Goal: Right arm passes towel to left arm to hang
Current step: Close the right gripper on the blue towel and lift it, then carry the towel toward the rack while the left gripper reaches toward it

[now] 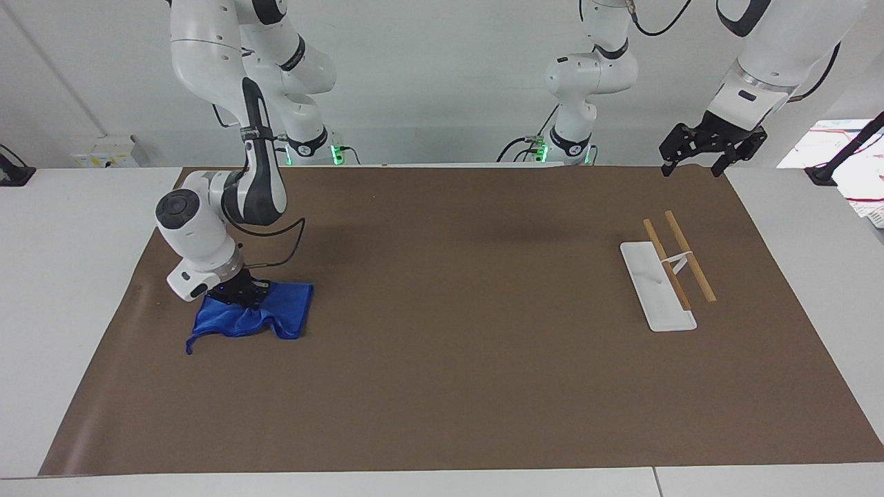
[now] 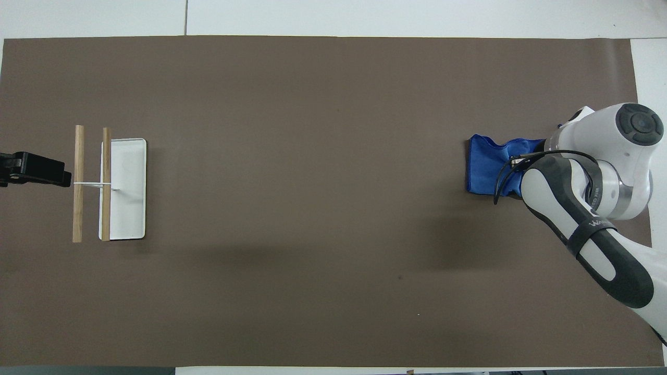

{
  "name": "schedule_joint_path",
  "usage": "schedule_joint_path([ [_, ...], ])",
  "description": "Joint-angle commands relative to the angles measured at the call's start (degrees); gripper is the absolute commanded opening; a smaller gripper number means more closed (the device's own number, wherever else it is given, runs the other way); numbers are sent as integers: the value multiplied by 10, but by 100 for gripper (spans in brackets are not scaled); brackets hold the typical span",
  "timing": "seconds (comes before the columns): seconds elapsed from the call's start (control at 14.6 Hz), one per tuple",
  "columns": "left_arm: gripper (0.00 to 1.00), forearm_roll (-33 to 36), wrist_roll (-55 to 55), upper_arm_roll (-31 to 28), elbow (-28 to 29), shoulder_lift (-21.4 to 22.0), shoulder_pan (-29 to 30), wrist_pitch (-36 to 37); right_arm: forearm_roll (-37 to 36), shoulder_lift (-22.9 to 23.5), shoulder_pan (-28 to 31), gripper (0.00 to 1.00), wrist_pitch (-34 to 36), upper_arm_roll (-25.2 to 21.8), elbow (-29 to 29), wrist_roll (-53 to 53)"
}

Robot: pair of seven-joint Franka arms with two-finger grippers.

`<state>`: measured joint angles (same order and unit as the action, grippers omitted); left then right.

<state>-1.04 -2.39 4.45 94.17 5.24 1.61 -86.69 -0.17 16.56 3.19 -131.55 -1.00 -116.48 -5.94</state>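
The blue towel (image 1: 280, 314) lies bunched on the brown mat at the right arm's end of the table. It also shows in the overhead view (image 2: 487, 165). My right gripper (image 1: 242, 295) is shut on the towel's edge nearest the robots and holds that edge down at the mat. The rest of the towel lies in folds, and its corner loop trails on the mat. The arm hides this gripper in the overhead view. My left gripper (image 1: 693, 167) is open and empty. It waits in the air over the mat's edge at the left arm's end (image 2: 52, 174).
A rack with a white base (image 1: 656, 297) and two wooden rods (image 1: 690, 259) stands toward the left arm's end; it also shows in the overhead view (image 2: 127, 208). The brown mat (image 1: 469, 331) covers most of the table.
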Motion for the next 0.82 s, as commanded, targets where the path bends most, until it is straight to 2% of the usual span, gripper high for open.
schedule_joint_path([
  [0.0, 100, 2, -12, 1, 17, 11, 4, -15, -4, -1, 2, 0, 51, 4, 33, 6],
  [0.27, 100, 2, -17, 1, 17, 11, 4, -13, -4, -21, -1, 0, 120, 5, 70, 6],
  [0.41, 100, 2, -17, 1, 18, 11, 4, -13, -2, -24, -2, 0, 193, 18, 125, 13],
  [0.61, 100, 2, -17, 1, 17, 11, 4, -11, 19, -24, -2, 0, 304, 48, 211, 78],
  [0.75, 100, 2, -16, 1, 17, 11, 4, -10, 33, -25, -2, 0, 343, 78, 248, 136],
])
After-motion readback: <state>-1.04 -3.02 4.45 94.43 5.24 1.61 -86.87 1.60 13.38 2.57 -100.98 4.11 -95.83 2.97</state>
